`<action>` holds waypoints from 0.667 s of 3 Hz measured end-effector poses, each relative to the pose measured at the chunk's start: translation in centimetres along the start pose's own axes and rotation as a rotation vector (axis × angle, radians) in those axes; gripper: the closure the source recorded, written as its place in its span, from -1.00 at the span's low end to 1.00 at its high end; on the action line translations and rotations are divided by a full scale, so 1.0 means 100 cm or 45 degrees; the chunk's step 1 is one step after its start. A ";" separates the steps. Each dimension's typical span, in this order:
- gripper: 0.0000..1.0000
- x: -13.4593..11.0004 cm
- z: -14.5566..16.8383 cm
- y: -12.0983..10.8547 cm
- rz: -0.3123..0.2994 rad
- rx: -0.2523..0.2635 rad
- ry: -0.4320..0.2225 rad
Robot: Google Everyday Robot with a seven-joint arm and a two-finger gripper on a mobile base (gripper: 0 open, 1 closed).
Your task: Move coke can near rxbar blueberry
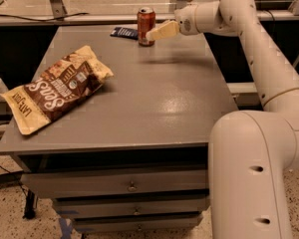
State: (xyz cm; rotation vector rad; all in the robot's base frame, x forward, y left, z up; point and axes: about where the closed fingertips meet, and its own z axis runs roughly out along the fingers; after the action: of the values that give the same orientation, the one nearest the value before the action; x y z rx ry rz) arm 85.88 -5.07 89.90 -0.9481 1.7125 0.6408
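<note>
The coke can (pixel 146 24) stands upright on the grey table (pixel 154 98) near its far edge. The rxbar blueberry (pixel 124 32), a flat dark-blue wrapper, lies just left of the can, close to it. My gripper (pixel 153 34) is right beside the can on its right, low over the table. Its cream fingers (pixel 163 31) point left at the can and no longer enclose it. The gripper is open and empty.
A large brown and tan snack bag (pixel 57 87) lies on the left part of the table, hanging over the left edge. My arm reaches in from the right side. A railing (pixel 89 19) runs behind the table. Drawers (pixel 132 185) sit under the tabletop.
</note>
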 end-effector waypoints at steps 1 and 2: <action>-1.00 -0.011 -0.052 0.009 -0.071 -0.010 0.044; -1.00 -0.035 -0.113 0.022 -0.165 -0.008 0.035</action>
State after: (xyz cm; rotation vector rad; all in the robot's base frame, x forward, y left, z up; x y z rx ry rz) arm 78.71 -11.72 96.83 -1.0671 1.6588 0.5500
